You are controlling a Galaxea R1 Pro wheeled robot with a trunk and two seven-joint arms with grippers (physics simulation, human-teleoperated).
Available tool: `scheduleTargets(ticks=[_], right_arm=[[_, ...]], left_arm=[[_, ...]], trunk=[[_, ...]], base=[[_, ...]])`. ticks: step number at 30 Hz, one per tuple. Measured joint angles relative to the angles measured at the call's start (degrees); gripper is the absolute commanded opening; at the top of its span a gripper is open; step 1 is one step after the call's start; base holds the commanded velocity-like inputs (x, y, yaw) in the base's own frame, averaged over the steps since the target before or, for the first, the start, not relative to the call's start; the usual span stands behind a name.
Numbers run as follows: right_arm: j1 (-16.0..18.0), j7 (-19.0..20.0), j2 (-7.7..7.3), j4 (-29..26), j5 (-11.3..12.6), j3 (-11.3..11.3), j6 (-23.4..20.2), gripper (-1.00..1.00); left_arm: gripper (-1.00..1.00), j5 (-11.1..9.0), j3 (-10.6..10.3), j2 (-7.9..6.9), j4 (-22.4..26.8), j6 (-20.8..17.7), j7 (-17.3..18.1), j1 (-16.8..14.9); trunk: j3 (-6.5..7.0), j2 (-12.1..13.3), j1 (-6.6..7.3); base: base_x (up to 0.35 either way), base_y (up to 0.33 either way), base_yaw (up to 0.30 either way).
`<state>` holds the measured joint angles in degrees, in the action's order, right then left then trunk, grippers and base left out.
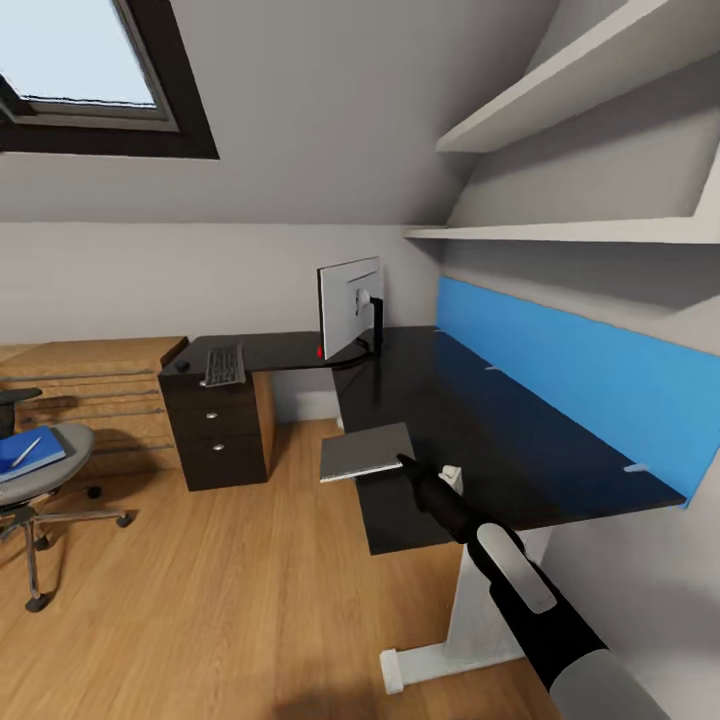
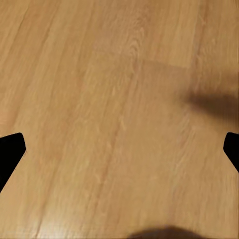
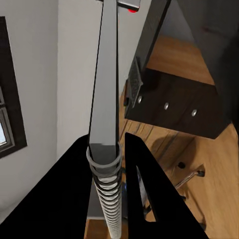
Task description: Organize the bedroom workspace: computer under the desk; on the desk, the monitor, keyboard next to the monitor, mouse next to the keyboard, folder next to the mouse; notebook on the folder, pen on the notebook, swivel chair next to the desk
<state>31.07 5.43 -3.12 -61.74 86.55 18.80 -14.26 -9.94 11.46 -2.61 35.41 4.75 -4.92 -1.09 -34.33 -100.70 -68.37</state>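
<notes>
My right gripper (image 1: 405, 462) is shut on the grey notebook (image 1: 367, 452), held flat above the front edge of the black desk (image 1: 470, 420). In the right wrist view the notebook (image 3: 107, 94) runs edge-on between the fingers (image 3: 144, 199), spiral binding nearest. The monitor (image 1: 350, 310) stands at the desk's corner, with the keyboard (image 1: 224, 365) and the mouse (image 1: 182, 366) on the left wing. At far left, the swivel chair (image 1: 50, 480) carries the blue folder (image 1: 30, 455) with the pen (image 1: 25, 448) on it. My left gripper (image 2: 119, 149) hangs open over the floor. The computer is out of view.
A dark drawer cabinet (image 1: 215, 430) stands under the desk's left wing, beside a light oak chest (image 1: 90, 380). White shelves (image 1: 580, 90) hang above the blue back panel (image 1: 560, 380). Wooden floor (image 1: 220, 600) lies open between chair and desk.
</notes>
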Motion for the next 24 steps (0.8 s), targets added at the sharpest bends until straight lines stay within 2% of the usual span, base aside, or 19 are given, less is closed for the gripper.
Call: scheduleTargets(ticks=[9, 24], right_arm=[[0.0, -0.09, 0.08, 0.03, -0.07, 0.01, 0.0, -1.0], [-0.01, -0.24, 0.08, 0.03, -0.03, 0.01, -0.12, -1.0]], left_arm=[[1.0, -0.03, 0.03, -0.01, 0.01, 0.04, 0.03, -0.01], [1.0, -0.12, 0.04, -0.06, -0.01, 0.04, -0.03, 0.0]], trunk=[[0.8, 0.0, 0.0], [1.63, 0.0, 0.0]], base=[[0.242, 0.216, 0.077], [0.232, 0.265, 0.008]])
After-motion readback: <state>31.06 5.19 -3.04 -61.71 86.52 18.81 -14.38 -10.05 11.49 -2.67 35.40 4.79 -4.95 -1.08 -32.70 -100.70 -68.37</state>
